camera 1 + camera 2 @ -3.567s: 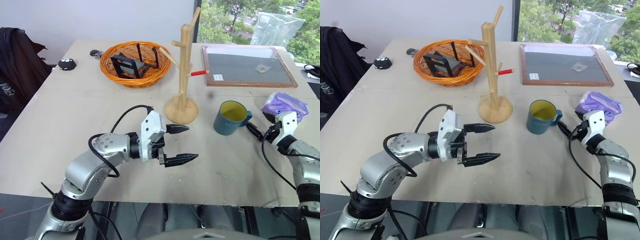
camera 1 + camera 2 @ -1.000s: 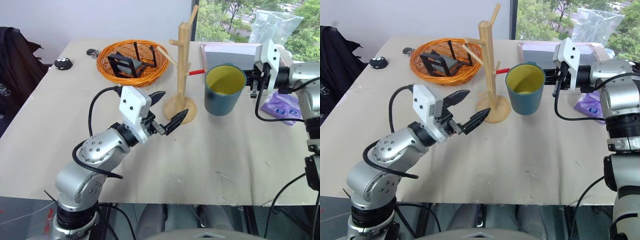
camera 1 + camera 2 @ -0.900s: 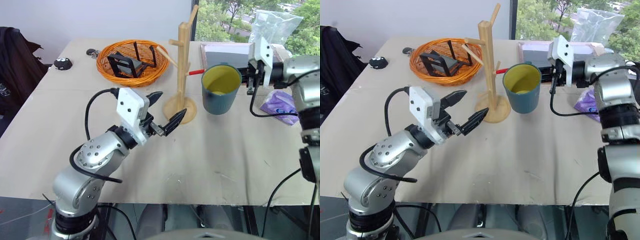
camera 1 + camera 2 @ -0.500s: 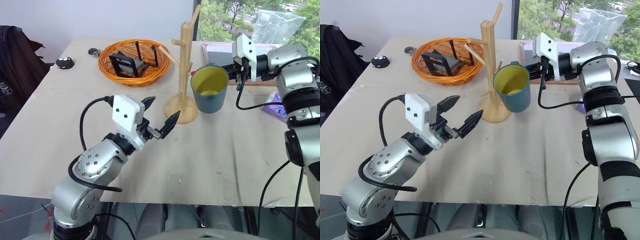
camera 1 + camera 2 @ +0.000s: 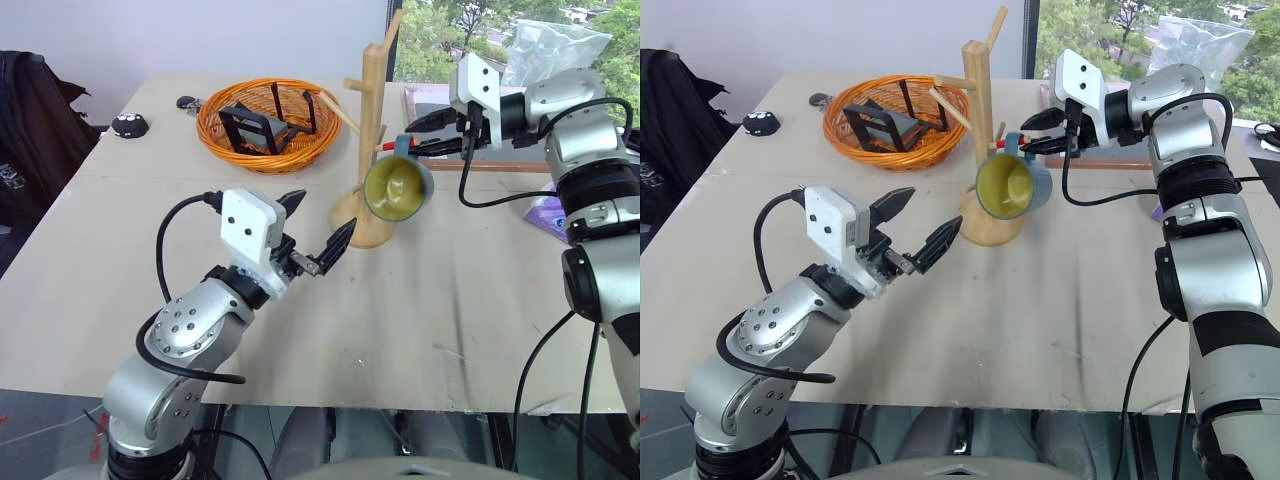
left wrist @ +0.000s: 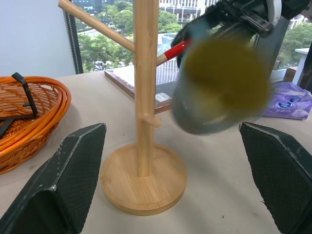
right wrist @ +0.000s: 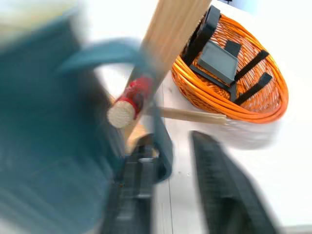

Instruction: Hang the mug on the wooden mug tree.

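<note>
The dark teal mug [image 5: 397, 188] is tipped with its yellow inside toward me, beside the post of the wooden mug tree [image 5: 371, 110]. In the right wrist view its handle [image 7: 105, 51] loops over the red-tipped peg [image 7: 130, 100]. The mug [image 6: 222, 83] is blurred in both wrist views. My right gripper [image 5: 415, 137] is starting to open just right of the handle, one finger above and one below the peg's line. My left gripper [image 5: 320, 218] is open in front of the tree's round base [image 6: 144, 183], holding nothing.
An orange wicker basket [image 5: 268, 125] with black items stands left of the tree at the back. A wood-framed dark board [image 5: 500, 165] and a purple pack [image 5: 545, 212] lie on the right. A small black object [image 5: 130, 125] sits far left.
The mug, upright in my shut right gripper beside the post, has tipped over onto the red-tipped peg. The right gripper is starting to open. The left arm has shifted and turned.
</note>
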